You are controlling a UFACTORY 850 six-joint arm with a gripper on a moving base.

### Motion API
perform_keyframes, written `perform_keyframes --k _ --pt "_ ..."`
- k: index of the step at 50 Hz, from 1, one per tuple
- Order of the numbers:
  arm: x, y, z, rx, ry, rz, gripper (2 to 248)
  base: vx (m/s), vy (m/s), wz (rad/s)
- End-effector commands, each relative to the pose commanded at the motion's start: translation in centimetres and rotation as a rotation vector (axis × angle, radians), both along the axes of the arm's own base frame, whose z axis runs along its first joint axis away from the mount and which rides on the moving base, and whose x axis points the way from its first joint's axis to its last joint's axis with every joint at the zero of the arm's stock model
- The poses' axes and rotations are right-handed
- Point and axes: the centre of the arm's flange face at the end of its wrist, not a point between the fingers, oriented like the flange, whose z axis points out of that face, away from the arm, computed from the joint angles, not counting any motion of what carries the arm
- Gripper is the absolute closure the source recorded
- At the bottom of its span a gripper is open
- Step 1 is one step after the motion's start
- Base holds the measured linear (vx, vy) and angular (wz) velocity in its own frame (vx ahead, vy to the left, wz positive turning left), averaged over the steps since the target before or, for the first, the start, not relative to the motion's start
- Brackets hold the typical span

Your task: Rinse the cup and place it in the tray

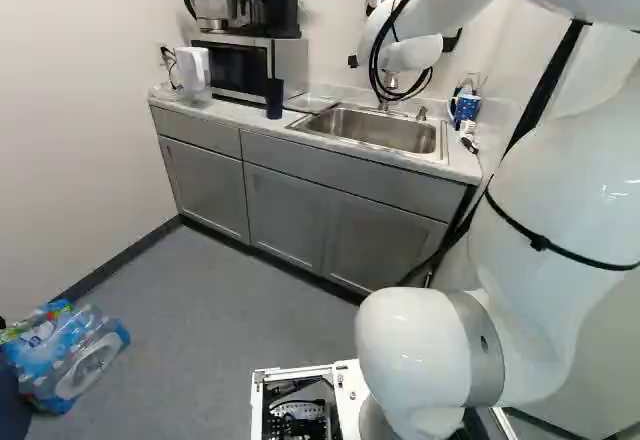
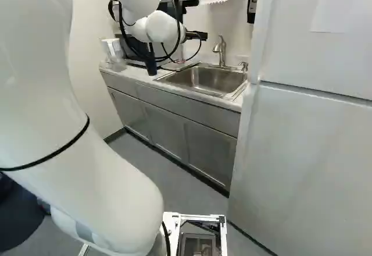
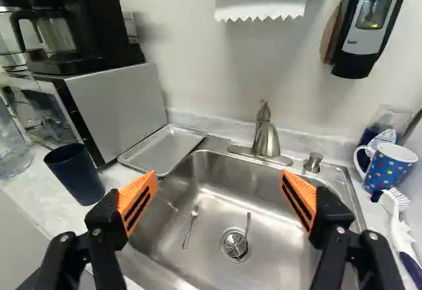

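Note:
In the right base view my gripper (image 2: 199,35) shows partly at the arm's end, above the sink. In the wrist view the gripper (image 3: 217,194) stands wide open, nothing between its orange pads, with the steel sink (image 3: 264,237) beneath. A dark blue cup (image 3: 76,173) stands upright on the counter, beyond one finger's outer side; it also shows as the dark cup (image 1: 275,98) in the left base view. The shallow metal tray (image 3: 163,150) lies between microwave and sink, with nothing on it. The faucet (image 3: 266,137) rises behind the sink.
Two utensils, one a spoon (image 3: 190,227), lie in the sink. A dotted mug (image 3: 389,166), a glass and a brush (image 3: 397,227) stand or lie on the sink's other side. The microwave (image 3: 119,109) carries a coffee maker. Bottle packs (image 1: 62,355) lie on the floor.

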Motion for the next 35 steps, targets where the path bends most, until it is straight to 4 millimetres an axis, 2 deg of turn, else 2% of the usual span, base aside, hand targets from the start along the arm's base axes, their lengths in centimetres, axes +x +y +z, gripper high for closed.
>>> perform_keyframes --k 13,35 --pt "0.00 0.00 0.00 0.000 0.000 0.000 3 0.138 0.093 -0.020" --pt "0.00 0.00 0.00 0.000 0.000 0.000 3 0.110 0.046 -0.012"
